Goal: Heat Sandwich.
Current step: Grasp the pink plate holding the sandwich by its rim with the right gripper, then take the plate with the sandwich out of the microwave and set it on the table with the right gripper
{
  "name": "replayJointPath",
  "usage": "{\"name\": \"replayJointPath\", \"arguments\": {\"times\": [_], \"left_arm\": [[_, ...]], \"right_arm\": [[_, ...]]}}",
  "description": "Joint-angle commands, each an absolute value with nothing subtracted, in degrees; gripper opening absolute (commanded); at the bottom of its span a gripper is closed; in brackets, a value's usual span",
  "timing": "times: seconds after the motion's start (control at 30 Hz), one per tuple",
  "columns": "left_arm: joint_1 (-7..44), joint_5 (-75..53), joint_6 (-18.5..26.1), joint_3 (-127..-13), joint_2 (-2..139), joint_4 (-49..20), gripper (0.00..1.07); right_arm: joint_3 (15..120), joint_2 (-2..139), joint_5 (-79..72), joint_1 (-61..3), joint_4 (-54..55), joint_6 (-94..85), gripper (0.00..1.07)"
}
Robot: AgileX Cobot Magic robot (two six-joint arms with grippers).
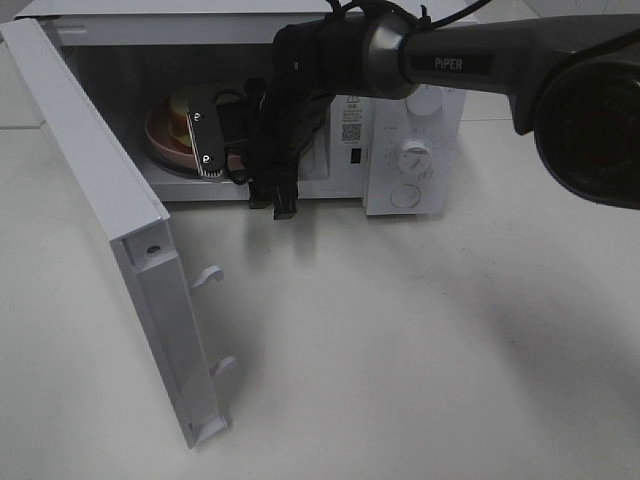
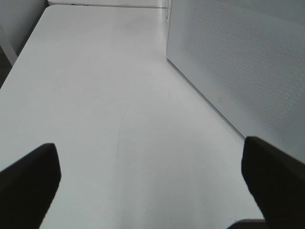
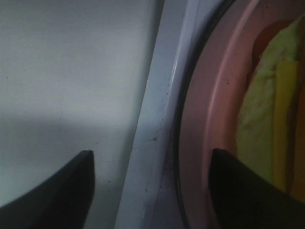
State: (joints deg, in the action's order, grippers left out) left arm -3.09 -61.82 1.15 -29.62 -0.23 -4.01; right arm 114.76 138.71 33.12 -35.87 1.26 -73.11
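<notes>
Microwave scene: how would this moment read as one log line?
door: open | sandwich: on pink plate inside microwave | right gripper: at opening, holding nothing | left gripper: open

Glossy white microwave [image 1: 410,150], matt white table [image 1: 420,350], smooth pink plate [image 3: 209,119].

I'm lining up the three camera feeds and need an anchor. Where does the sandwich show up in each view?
Exterior high: the sandwich sits on the pink plate inside the open microwave, upper left, partly hidden by the arm.
Left wrist: not in it; only bare table and the microwave's outer wall.
Right wrist: at the right edge, on the plate.
Shared landmark: the pink plate, in the exterior and right wrist views.
</notes>
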Motion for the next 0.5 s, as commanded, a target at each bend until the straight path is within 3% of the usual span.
{"name": "replayJointPath", "arguments": {"times": [0.03,0.07,0.17,0.5], "left_arm": [[-3.1,-61.4,1.0,-29.5,-1.4,-4.0,0.98],[-3.1,-61.4,1.0,-29.5,-1.4,-4.0,0.98],[-3.1,-61.4,1.0,-29.5,-1.4,-4.0,0.98],[-3.1,-61.4,1.0,-29.5,-1.4,-4.0,0.98]], "right_arm": [[115.2,138.8,34.9,-36.0,0.6,-73.2,0.39],[115.2,138.8,34.9,-36.0,0.6,-73.2,0.39],[115.2,138.7,36.6,-36.0,0.5,-72.7,0.00],[115.2,138.1,38.4,-36.0,0.9,-73.3,0.00]]}}
